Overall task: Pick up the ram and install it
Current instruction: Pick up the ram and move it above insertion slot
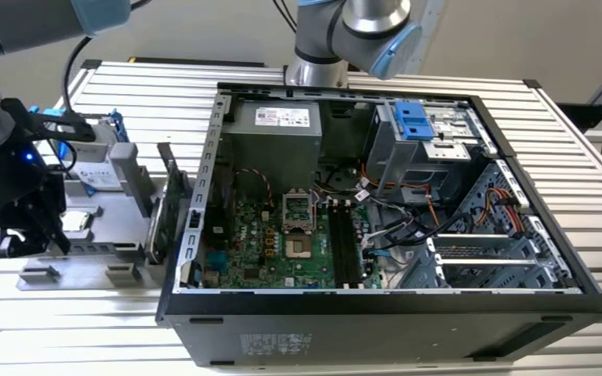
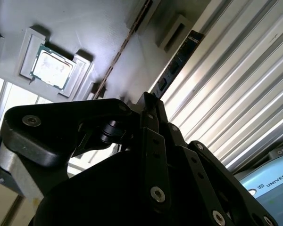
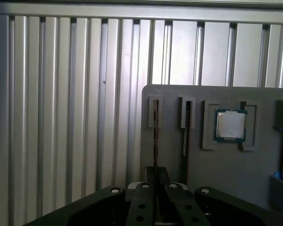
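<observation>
My gripper point(image 1: 29, 243) hangs over the grey parts tray point(image 1: 123, 227) on the exterior view's left, beside the open computer case point(image 1: 385, 305). In both wrist views its black fingers point(image 3: 148, 176) stand pressed together on the near end of the ram point(image 3: 155, 141), a thin dark stick seen edge-on in the first. The ram point(image 2: 177, 59) runs away from the fingertips point(image 2: 153, 117) to a slot holder at the tray's edge point(image 3: 154, 113). Whether it still sits in that slot I cannot tell. The motherboard point(image 1: 280, 243) lies inside the case with long dark slots point(image 1: 345, 243) beside the processor socket.
A second thin stick point(image 3: 185, 136) stands in the neighbouring slot. A square processor chip point(image 3: 230, 125) lies in a pocket of the tray. An upright green card point(image 1: 175, 204) and a blue-framed drive point(image 1: 97, 168) stand between gripper and case. A ribbed metal table point(image 1: 71, 313) lies all around.
</observation>
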Available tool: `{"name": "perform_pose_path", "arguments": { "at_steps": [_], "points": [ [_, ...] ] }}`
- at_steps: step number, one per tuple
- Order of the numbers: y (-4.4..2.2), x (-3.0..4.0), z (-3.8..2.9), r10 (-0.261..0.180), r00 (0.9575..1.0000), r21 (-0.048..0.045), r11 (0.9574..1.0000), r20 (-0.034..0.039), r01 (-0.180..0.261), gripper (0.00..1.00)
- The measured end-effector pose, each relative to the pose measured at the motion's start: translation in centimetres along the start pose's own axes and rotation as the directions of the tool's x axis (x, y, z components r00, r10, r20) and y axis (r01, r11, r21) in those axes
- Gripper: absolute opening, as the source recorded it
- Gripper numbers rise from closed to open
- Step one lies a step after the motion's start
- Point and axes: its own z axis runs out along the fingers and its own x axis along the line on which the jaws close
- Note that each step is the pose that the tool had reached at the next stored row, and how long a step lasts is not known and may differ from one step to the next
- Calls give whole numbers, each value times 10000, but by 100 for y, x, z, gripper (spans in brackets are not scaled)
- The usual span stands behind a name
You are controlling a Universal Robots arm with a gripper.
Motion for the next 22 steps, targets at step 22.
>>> {"name": "perform_pose_path", "arguments": {
  "at_steps": [22],
  "points": [
    [1, 9, -215, 0, 10000, 0, 10000, -1, 0, 0]
  ]
}}
